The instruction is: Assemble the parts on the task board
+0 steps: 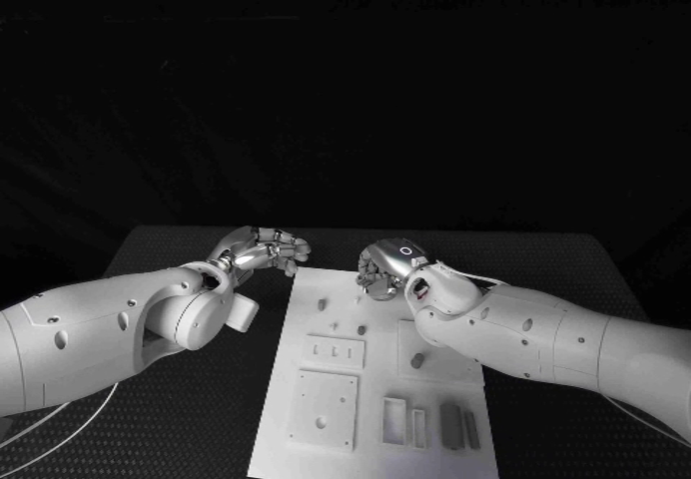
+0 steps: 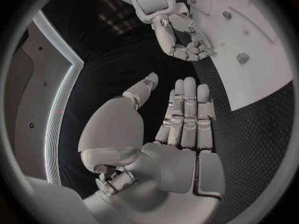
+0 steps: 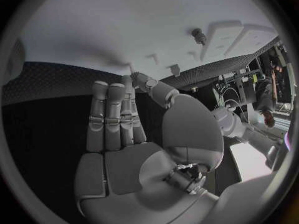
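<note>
**Inspector:** Head view first. Where does the task board (image 1: 377, 399) lie?

**Assistant:** Lengthwise on the middle of the black table (image 1: 188, 419), reaching from its near edge towards the far edge. Small parts (image 1: 417, 360) stand on the board's far half; flat white plates and slotted pieces occupy its near half.

**Inspector:** And the hands?

**Assistant:** The left hand (image 1: 268, 249) sits at the board's far left corner, just off its left edge, over the bare table. The right hand (image 1: 386, 267) is over the board's far end, near the far edge, fingers bent downward. From here I cannot tell whether either one grips anything.

**Inspector:** Left wrist view.

**Assistant:** The left hand (image 2: 181, 129) is flat, fingers straight and side by side, thumb held apart, palm bare; it holds nothing. It is over the dark mat just beside the board's (image 2: 261, 50) edge, not touching it. The right hand (image 2: 184, 40) appears beyond it, fingers curled inward at the board's edge. Two small parts (image 2: 243, 58) stand on the board near that hand, apart from it.

**Inspector:** Right wrist view.

**Assistant:** The right hand (image 3: 124, 129) shows fingers extended and together, palm bare, a small part pinched between thumb and fingertips. The board (image 3: 143, 30) lies beyond the fingertips, with a small peg (image 3: 199, 34) standing on it well apart from the hand.
</note>
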Available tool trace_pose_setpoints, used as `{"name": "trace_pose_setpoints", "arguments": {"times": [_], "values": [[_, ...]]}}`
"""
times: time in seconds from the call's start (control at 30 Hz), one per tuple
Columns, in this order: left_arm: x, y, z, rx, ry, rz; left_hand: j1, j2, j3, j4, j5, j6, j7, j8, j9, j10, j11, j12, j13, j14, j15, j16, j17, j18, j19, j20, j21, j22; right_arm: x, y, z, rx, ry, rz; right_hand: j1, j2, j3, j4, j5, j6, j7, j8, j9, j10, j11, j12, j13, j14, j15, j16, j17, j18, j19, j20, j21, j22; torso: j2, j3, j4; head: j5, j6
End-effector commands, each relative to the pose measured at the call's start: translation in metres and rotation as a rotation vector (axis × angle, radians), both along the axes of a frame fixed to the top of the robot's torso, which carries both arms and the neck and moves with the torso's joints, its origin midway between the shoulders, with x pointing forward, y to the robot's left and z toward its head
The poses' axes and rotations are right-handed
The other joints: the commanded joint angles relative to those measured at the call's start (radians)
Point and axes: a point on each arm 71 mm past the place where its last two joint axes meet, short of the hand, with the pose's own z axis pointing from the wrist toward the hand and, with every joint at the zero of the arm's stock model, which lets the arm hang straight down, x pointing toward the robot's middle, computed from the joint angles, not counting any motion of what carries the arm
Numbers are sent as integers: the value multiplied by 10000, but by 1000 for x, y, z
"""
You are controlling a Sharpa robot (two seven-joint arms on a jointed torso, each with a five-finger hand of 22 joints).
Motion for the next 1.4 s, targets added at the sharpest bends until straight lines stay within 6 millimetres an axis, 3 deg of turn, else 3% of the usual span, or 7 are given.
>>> {"name": "trace_pose_setpoints", "arguments": {"times": [0.03,0.77,0.9,0.93,1.07,1.17,1.4], "values": [[0,-2,2,-35,-67,-143,-29,-13,58,-1,-58,-46,38,-40,18,-51,32,-54,11,-67,-32,-1,-11,101,-73,-8,43,-17,-2,-3,-7,-220,312,-52,62,72,70,16,53,70,10,41,22,68,3,-33,14,6,-60,70,-16,158,19,-78,45,177,-1,1,7,-7,-22],[0,-1,2,-32,-69,-124,-26,-17,58,-5,-58,-54,37,-61,35,-62,35,-82,23,-68,-32,2,-16,101,-76,-7,48,-22,0,-6,-9,-13,491,-132,53,44,82,29,32,40,23,2,41,36,15,-79,42,-18,-50,75,-57,158,9,-80,48,165,0,-15,19,-20,19],[0,0,2,-24,-61,-102,-27,-19,57,-4,-58,-56,39,-65,36,-64,37,-86,25,-68,-32,2,-16,101,-76,-7,48,-22,1,-7,-10,99,726,-164,26,-106,75,100,-95,-437,227,-319,-42,-457,201,-408,-39,-147,122,44,-158,158,-125,-21,-13,140,1,-16,23,-18,22],[0,0,2,-23,-62,-99,-30,-21,56,-3,-58,-60,44,-70,38,-67,42,-91,27,-68,-32,3,-17,101,-76,-6,49,-23,1,-7,-10,140,757,-177,31,-256,47,145,-325,-800,385,-542,-126,-861,334,-533,-151,-153,236,92,-165,158,-137,-11,-7,144,-1,-15,24,-23,22],[0,0,2,-20,-63,-79,-30,-29,55,-5,-58,-68,49,-79,41,-72,47,-100,30,-68,-32,3,-18,102,-77,-7,51,-25,3,-11,-9,323,703,-283,171,-621,-13,245,-428,-1672,777,-1059,-369,-1695,578,-538,-466,-216,457,219,-163,158,-170,1,23,163,0,-17,18,-26,28],[0,1,2,-18,-66,-67,-29,-35,55,-6,-58,-75,52,-87,44,-76,50,-107,32,-69,-32,4,-20,102,-78,-7,52,-26,3,-12,-8,445,600,-309,223,-804,-135,322,-468,-1952,881,-1213,-472,-2000,670,-534,-645,-260,543,295,-167,158,-190,10,55,176,-2,-16,11,-33,32],[0,2,2,-14,-79,-28,-24,-42,58,-7,-58,-97,56,-109,49,-85,52,-123,38,-69,-32,5,-22,103,-78,-7,54,-29,0,-19,-4,790,352,-317,354,-957,-300,363,-445,-2221,807,-1325,-583,-2202,726,-507,-850,-241,594,442,-178,158,-152,-11,126,179,-6,-9,12,-56,57]]}}
